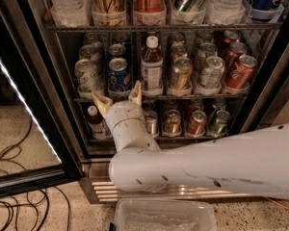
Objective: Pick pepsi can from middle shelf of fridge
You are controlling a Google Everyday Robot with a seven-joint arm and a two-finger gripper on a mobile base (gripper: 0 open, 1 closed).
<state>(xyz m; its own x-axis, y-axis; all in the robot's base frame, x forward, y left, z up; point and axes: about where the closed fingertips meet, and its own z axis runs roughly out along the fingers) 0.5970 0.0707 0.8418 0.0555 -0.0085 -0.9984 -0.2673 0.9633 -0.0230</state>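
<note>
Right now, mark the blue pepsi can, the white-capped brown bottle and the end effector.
blue silver-topped pepsi can (119, 80), camera view, front of its body.
white-capped brown bottle (151, 72), camera view, its label.
open tan end effector (119, 98), camera view, midway between fingertips, below the can.

Our one camera looks down, close, over our arm toward the fridge at twelve o'clock; gripper mid-frame.

Shiny metal, matt plastic
The matt cream plastic gripper, fingers spread, sits just below the glossy metal pepsi can; the fridge frame is dull steel, the arm smooth white plastic.
</note>
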